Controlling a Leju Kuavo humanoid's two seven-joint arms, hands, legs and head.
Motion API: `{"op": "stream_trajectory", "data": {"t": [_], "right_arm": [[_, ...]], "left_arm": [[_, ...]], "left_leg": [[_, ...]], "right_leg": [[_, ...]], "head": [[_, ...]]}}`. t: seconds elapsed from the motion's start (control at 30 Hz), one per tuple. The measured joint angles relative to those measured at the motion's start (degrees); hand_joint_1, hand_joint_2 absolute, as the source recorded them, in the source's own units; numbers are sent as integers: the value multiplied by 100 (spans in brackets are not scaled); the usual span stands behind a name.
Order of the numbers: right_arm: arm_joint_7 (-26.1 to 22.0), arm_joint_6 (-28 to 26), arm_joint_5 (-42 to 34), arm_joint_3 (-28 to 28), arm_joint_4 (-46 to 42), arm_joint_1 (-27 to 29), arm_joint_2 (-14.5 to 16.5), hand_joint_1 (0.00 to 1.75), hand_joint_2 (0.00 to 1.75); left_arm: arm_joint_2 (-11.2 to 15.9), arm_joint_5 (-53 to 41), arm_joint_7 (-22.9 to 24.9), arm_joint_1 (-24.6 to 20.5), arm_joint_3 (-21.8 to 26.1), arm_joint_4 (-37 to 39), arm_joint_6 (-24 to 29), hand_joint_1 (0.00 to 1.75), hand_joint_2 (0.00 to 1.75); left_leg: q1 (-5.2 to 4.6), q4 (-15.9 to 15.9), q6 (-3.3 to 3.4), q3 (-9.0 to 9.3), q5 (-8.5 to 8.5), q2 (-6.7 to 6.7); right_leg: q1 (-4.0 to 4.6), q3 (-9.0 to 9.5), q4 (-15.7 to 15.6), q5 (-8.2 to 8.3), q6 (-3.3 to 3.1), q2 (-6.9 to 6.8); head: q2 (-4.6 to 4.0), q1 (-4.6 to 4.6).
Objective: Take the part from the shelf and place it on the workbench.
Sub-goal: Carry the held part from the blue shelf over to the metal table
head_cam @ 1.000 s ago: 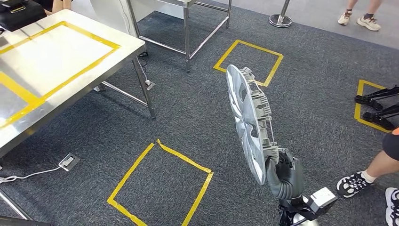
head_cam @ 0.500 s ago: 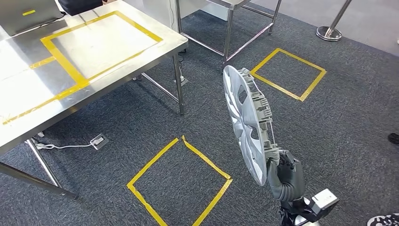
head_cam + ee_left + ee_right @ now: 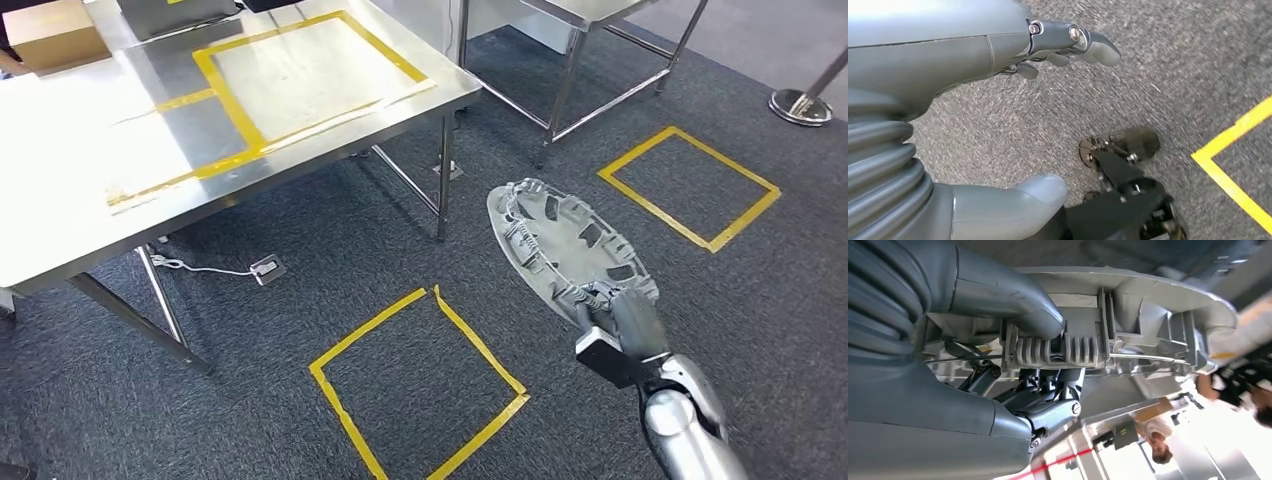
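Head view: our right hand point(image 3: 628, 318) grips the part point(image 3: 565, 243), a grey plastic wheel cover, by its near rim. The part lies nearly flat, tilted, with its ribbed inner side facing up. It is held in the air above the dark carpet point(image 3: 300, 300), to the right of the workbench point(image 3: 150, 150) and apart from it. The workbench is a steel table at the far left, marked with a rectangle of yellow tape point(image 3: 300, 75). A cardboard box point(image 3: 50, 35) rests at its far left corner. Squares of yellow tape lie on the carpet: one point(image 3: 420, 385) near us, one point(image 3: 688, 185) at the far right. A second steel frame table point(image 3: 590, 40) stands beyond the part.

Left wrist view: our left hand point(image 3: 978, 125) holds nothing; its thumb and fingers point(image 3: 1088, 42) are spread apart above the carpet. A strip of yellow tape point(image 3: 1233, 155) crosses the floor.

Right wrist view: the thumb point(image 3: 1013, 300) presses on the rim of the part point(image 3: 1148, 305), and the darker fingers point(image 3: 1048, 400) clamp it from the opposite side.
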Motion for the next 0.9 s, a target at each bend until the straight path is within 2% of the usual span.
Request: {"op": "stream_trajectory", "data": {"t": [0.03, 0.07, 0.1, 0.17, 0.2, 0.23, 0.27, 0.3, 0.33, 0.4, 0.47, 0.53, 0.57, 0.6, 0.67, 0.7, 0.73, 0.77, 0.8, 0.83, 0.9], "right_arm": [[92, -75, 227, 58, 238, -235, -141, 175, 175], [191, -151, 465, 138, 500, -480, -281, 175, 175], [283, -218, 682, 227, 764, -716, -417, 175, 175], [452, -334, 1064, 411, 1322, -1152, -682, 175, 175], [526, -384, 1213, 497, 1590, -1341, -804, 175, 175], [599, -432, 1353, 581, 1841, -1518, -913, 175, 175], [677, -483, 1490, 667, 2068, -1679, -1006, 175, 175], [757, -537, 1623, 751, 2260, -1820, -1081, 175, 175], [836, -593, 1751, 834, 2422, -1948, -1143, 175, 175], [980, -745, 1975, 1008, 2709, -2197, -1230, 175, 175], [1108, -952, 2140, 1166, 2908, -2384, -1285, 175, 175], [1221, -1150, 2248, 1290, 2987, -2494, -1306, 175, 175], [1268, -1226, 2294, 1338, 3003, -2539, -1309, 175, 175], [1314, -1305, 2351, 1381, 3013, -2569, -1309, 175, 175], [1456, -1535, 2587, 1460, 3007, -2556, -1320, 175, 175], [1555, -1684, 2763, 1501, 2972, -2505, -1327, 175, 175], [1659, -1828, 2955, 1542, 2900, -2427, -1332, 175, 175], [1749, -1947, 3141, 1579, 2785, -2327, -1334, 175, 175], [1812, -2028, 3285, 1612, 2644, -2215, -1331, 175, 175], [1853, -2074, 3389, 1644, 2494, -2107, -1327, 175, 175], [1883, -2097, 3485, 1706, 2254, -1937, -1319, 175, 175]], "left_arm": [[-2, 0, 10, 6, 1, 2, 0, 0, 175], [-4, -1, 21, 9, 1, 3, 0, 0, 175], [-8, -2, 28, 6, 2, 4, 0, 0, 175], [-23, -7, 35, -13, 2, 9, 0, 0, 175], [-32, -11, 35, -20, 2, 12, -1, 0, 175], [-39, -18, 36, -20, 2, 15, -2, 0, 175], [-43, -24, 36, -11, 2, 16, -4, 0, 175], [-44, -28, 37, -1, 2, 17, -8, 0, 175], [-47, -31, 36, 7, 2, 18, -10, 0, 175], [-52, -28, 30, 7, 2, 20, -13, 0, 175], [-51, -17, 16, 0, 3, 20, -13, 0, 175], [-45, -5, 6, 24, 7, 21, -13, 0, 175], [-45, -3, 3, 45, 9, 23, -12, 0, 175], [-44, -2, 1, 57, 10, 24, -11, 0, 175], [-47, -1, -3, 54, 12, 26, -6, 0, 175], [-49, 0, -4, 45, 13, 26, -2, 0, 175], [-51, 0, 0, 41, 13, 27, 3, 0, 175], [-55, 0, 6, 45, 13, 29, 7, 0, 175], [-57, 0, 13, 53, 13, 31, 9, 0, 175], [-57, 0, 19, 59, 13, 31, 11, 0, 175], [-52, 0, 22, 52, 13, 31, 16, 0, 175]], "left_leg": [[4, -13, 47, -9, 17, -67], [12, -30, 91, -13, 38, -135], [24, -49, 131, -11, 60, -202], [30, -61, 181, -14, 87, -351], [26, -57, 195, -19, 93, -437], [21, -51, 200, -21, 96, -532], [19, -40, 201, -22, 97, -631], [20, -25, 199, -23, 96, -727], [24, -6, 189, -24, 93, -819], [21, 42, 138, -64, 90, -980], [23, 54, 48, -136, 120, -1123], [34, 25, -40, -187, 164, -1237], [23, 48, -72, -213, 146, -1167], [9, 164, -98, -271, 73, -1013], [-7, 746, -129, -538, -249, -589], [-1, 1128, -136, -714, -424, -464], [5, 1434, -139, -852, -535, -403], [6, 1566, -137, -903, -548, -374], [3, 1475, -124, -839, -455, -353], [-7, 1179, -96, -669, -289, -308], [-73, 419, 10, -258, -23, -59]], "right_leg": [[-16, 3, 1, -9, 44, 17], [-38, -17, 53, -56, 80, 131], [-55, -81, 202, -159, 107, 300], [-69, -377, 826, -477, 130, 648], [-65, -564, 1197, -618, 133, 711], [-61, -714, 1466, -675, 133, 735], [-62, -785, 1552, -625, 129, 745], [-67, -752, 1413, -464, 123, 757], [-78, -631, 1095, -236, 117, 798], [-119, -355, 423, 56, 112, 1036], [-128, -259, 158, 73, 95, 1180], [-122, -261, 129, 84, 35, 1062], [-129, -254, 118, 95, -4, 996], [-135, -247, 104, 107, -49, 927], [-113, -232, 89, 108, -116, 776], [-92, -226, 90, 100, -141, 691], [-74, -218, 91, 91, -154, 604], [-59, -208, 91, 82, -163, 523], [-45, -194, 92, 70, -168, 448], [-31, -174, 92, 55, -168, 376], [5, -132, 97, 15, -140, 236]], "head": [[0, 4], [0, 10], [0, 19], [0, 43], [0, 53], [0, 61], [0, 67], [0, 73], [0, 78], [0, 84], [0, 84], [0, 83], [0, 74], [0, 49], [0, -1], [0, -17], [0, -17], [0, -17], [0, -18], [0, -19], [0, -22]]}}
